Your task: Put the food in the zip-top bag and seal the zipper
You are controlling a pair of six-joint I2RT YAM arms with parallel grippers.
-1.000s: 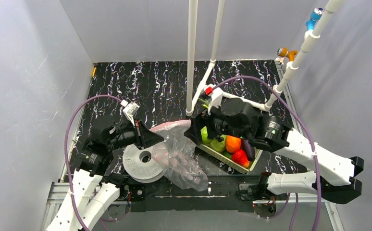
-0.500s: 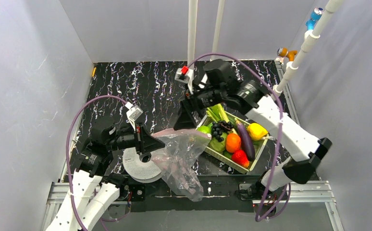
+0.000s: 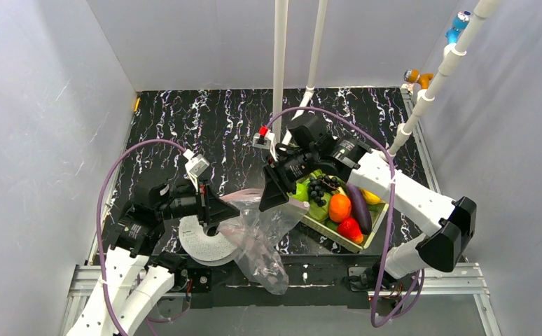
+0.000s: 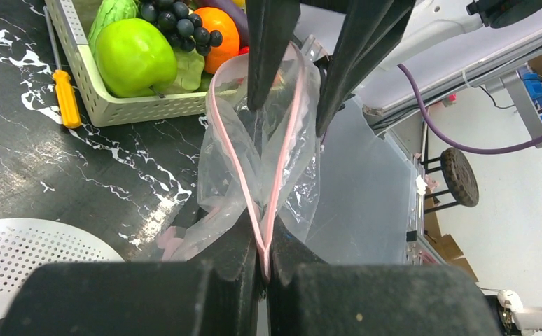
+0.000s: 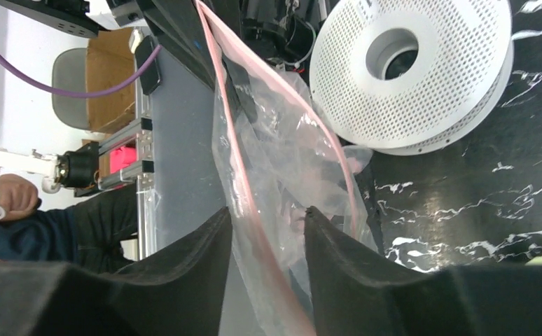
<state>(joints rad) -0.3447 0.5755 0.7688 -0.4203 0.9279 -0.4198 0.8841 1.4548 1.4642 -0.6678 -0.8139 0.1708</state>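
The clear zip-top bag (image 3: 258,238) hangs crumpled between the two arms, mouth spread into a loop. My left gripper (image 4: 265,262) is shut on one end of the pink zipper (image 4: 233,154). At the opposite side of the mouth, my right gripper (image 5: 267,224) is open, its fingers straddling one lip of the zipper (image 5: 237,161) with a gap on both sides. The food sits in the pale tray (image 3: 331,238): a green apple (image 4: 134,56), dark grapes (image 4: 174,17), an orange (image 3: 338,206), a purple eggplant (image 3: 359,206) and a red piece (image 3: 350,227). No food shows inside the bag.
A white perforated spool (image 3: 198,241) lies flat below my left gripper, partly under the bag. A small yellow screwdriver (image 4: 65,98) lies beside the tray. Two white poles (image 3: 280,77) rise behind the right arm. The table's front edge is just beneath the bag.
My right arm swung from over the tray, back and then down to the bag's mouth, its jaws narrowing. My left gripper shifted the bag's end slightly.
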